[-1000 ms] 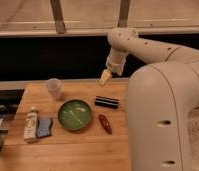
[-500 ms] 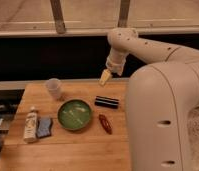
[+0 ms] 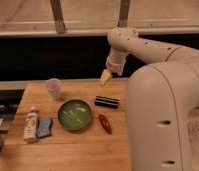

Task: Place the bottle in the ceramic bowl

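The bottle [image 3: 30, 125], white with a greenish-yellow label, lies near the left edge of the wooden table. To its right sits the ceramic bowl [image 3: 75, 114], round, glossy green and empty. My gripper [image 3: 105, 77] hangs in the air above the table's far side, up and to the right of the bowl and far from the bottle. Its yellowish fingers point down-left, open, with nothing in them.
A blue sponge [image 3: 44, 127] lies right beside the bottle. A translucent cup [image 3: 53, 88] stands at the back left. A black flat object [image 3: 106, 102] and a small red object [image 3: 105, 123] lie right of the bowl. My white arm [image 3: 163, 110] fills the right side.
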Controlling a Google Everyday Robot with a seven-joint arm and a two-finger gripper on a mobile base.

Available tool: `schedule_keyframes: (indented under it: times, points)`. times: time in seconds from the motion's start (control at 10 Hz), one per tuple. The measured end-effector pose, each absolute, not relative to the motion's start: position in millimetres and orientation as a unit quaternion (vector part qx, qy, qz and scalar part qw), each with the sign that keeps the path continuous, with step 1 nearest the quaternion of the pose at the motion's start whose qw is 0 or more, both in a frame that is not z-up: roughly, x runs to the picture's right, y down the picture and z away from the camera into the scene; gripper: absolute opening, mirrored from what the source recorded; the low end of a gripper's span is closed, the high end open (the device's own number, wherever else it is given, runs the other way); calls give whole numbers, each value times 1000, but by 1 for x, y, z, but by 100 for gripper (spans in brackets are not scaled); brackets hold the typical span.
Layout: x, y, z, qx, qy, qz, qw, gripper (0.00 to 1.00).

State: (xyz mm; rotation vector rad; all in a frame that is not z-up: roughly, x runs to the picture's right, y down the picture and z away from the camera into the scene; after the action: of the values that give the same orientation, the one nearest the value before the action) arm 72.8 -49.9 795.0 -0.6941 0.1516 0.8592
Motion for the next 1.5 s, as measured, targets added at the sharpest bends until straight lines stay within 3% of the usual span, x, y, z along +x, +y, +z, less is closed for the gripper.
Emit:
schedule_keyframes:
  times: [0.3, 0.6, 0.9, 1.2, 1.5]
  points:
    - [66, -54, 788, -336, 66, 401, 850, 80]
    - [5, -53, 767, -340, 54, 373, 861, 80]
    - [-67, -35, 738, -278, 63, 380, 880, 80]
    - [-97, -8, 731, -204, 53, 449, 868, 80]
    - [-115, 14, 724, -175, 30, 487, 855, 80]
